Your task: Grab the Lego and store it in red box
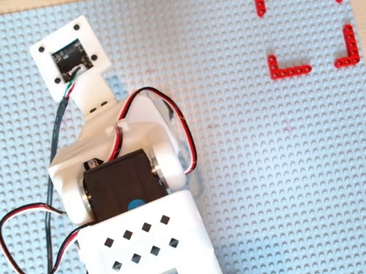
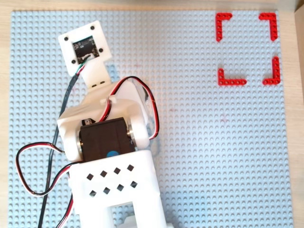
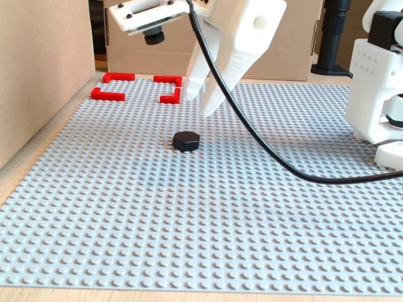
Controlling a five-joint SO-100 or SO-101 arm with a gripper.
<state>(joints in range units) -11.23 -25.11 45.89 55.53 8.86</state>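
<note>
The Lego (image 3: 187,141), a small dark hexagonal piece, lies on the studded baseplate (image 3: 189,239) in the fixed view. My white gripper (image 3: 202,105) hangs just above and slightly behind it, fingers a little apart, open and holding nothing. In both overhead views the arm (image 1: 132,188) (image 2: 111,142) covers the Lego and the fingers. The red box (image 3: 107,95), four red corner pieces, sits at the far left of the plate in the fixed view and at the top right in both overhead views (image 1: 290,71) (image 2: 232,81). Nothing lies inside it.
A wrist camera mount (image 1: 71,56) sticks out ahead of the arm. A black cable (image 3: 264,148) sags over the plate. Cardboard walls (image 3: 38,69) stand along the left and back. The arm's white base (image 3: 378,94) stands at the right.
</note>
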